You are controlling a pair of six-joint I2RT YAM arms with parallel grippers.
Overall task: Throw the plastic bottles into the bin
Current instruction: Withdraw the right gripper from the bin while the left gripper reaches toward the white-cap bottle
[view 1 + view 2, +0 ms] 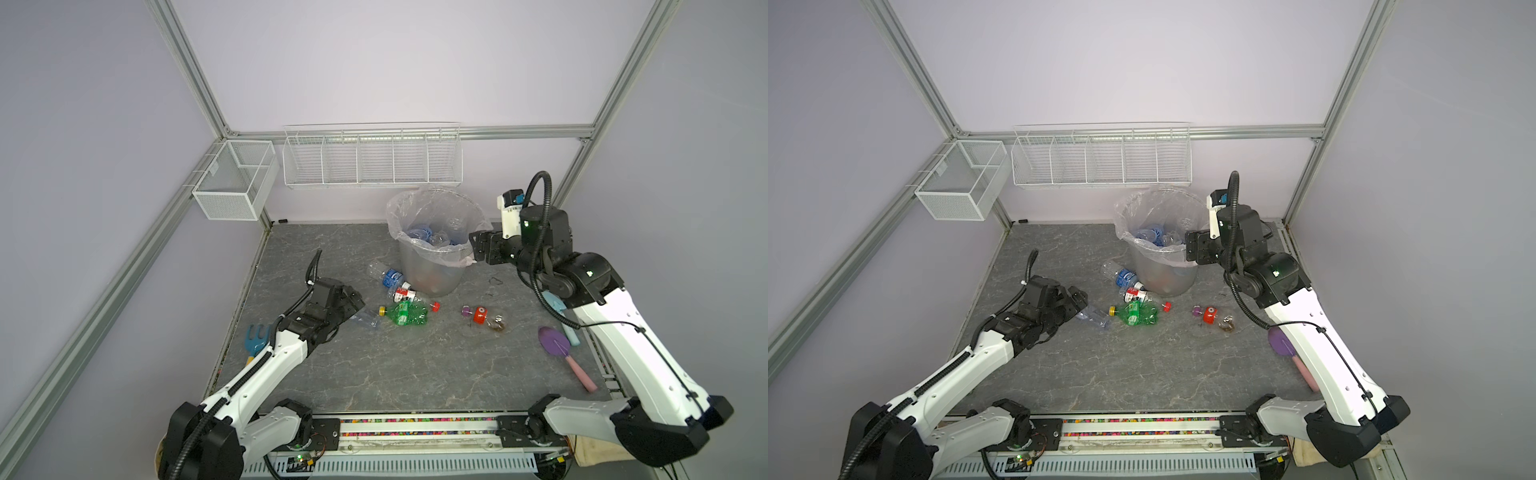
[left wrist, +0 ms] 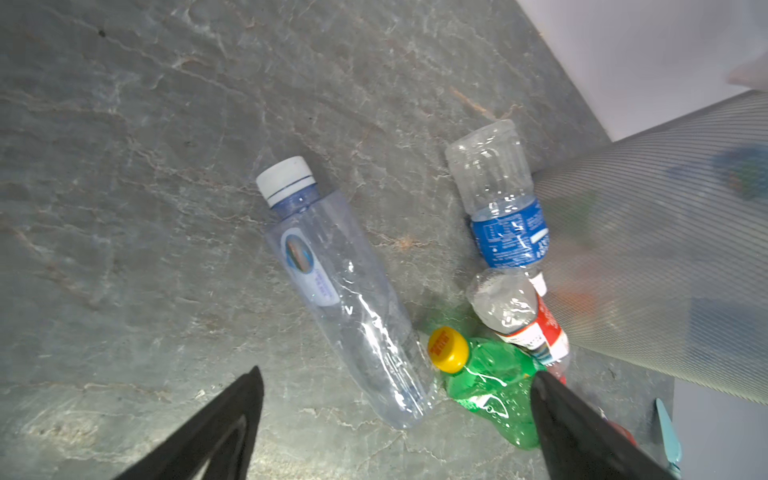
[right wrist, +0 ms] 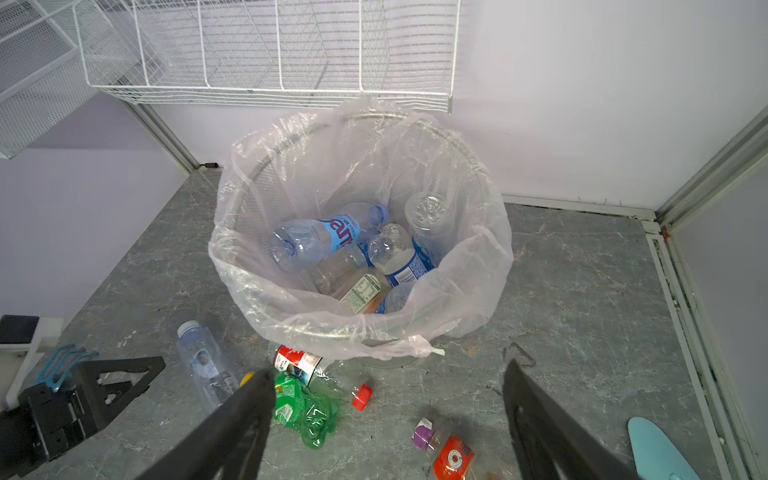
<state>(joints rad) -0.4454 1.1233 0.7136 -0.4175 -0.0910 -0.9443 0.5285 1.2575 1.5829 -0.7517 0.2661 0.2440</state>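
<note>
The bin (image 1: 432,272) (image 3: 469,291) stands at the back with several plastic bottles inside. On the table before it lie a clear white-capped bottle (image 1: 366,319) (image 2: 332,282), a blue-labelled one (image 1: 388,276) (image 2: 505,216), a red-labelled one (image 1: 405,296) (image 2: 532,324), a crushed green one (image 1: 406,313) (image 2: 494,382) and an orange-labelled one (image 1: 482,316) (image 3: 451,455). My left gripper (image 1: 353,305) (image 2: 399,372) hovers open over the clear bottle's base, holding nothing. My right gripper (image 1: 473,247) (image 3: 388,368) is open and empty at the bin's right rim.
White wire baskets (image 1: 372,162) (image 1: 237,180) hang on the back wall and left frame. A blue toy rake (image 1: 255,338) lies by the left arm. A purple spoon with a pink handle (image 1: 559,345) and a pale blue tool (image 1: 559,309) lie at the right.
</note>
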